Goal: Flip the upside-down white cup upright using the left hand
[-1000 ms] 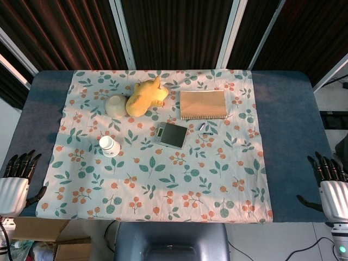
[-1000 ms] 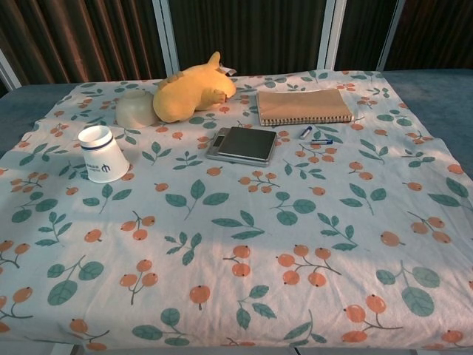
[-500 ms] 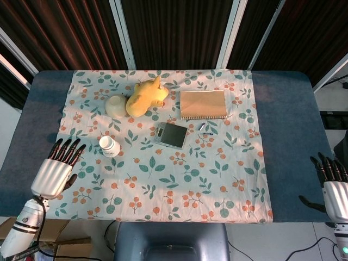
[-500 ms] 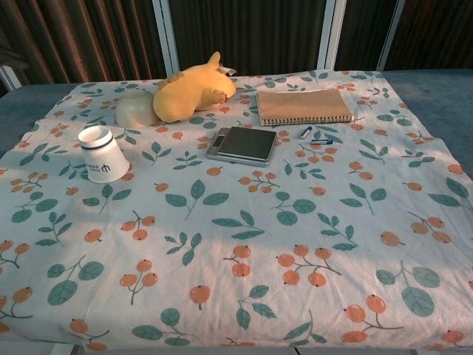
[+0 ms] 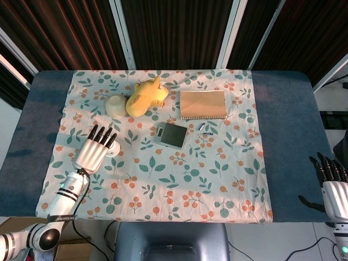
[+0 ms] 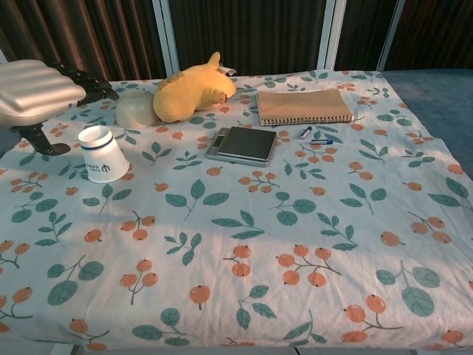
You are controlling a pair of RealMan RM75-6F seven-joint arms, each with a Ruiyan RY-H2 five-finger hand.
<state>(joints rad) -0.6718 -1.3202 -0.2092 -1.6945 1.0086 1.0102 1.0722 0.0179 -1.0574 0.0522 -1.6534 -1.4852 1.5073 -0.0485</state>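
The white cup (image 6: 102, 154) stands upside down on the flowered cloth at the left, with a dark band and a logo on its side. My left hand (image 5: 97, 151) hovers above it, fingers stretched out and apart, holding nothing. In the head view the hand covers most of the cup (image 5: 116, 150). The chest view shows the left hand (image 6: 43, 90) raised above and to the left of the cup, not touching it. At the table's front right edge, my right hand (image 5: 333, 187) is empty with fingers spread.
A yellow plush toy (image 6: 191, 92) and an overturned pale bowl (image 6: 135, 109) lie just behind the cup. A dark flat scale (image 6: 242, 143), a brown notebook (image 6: 303, 106) and small pens (image 6: 311, 135) sit mid-table. The flowered cloth (image 6: 244, 244) covers the front.
My left hand has swung from the table's left edge inward and forward until it hangs over the cup, and now appears in the chest view. The right hand has barely moved.
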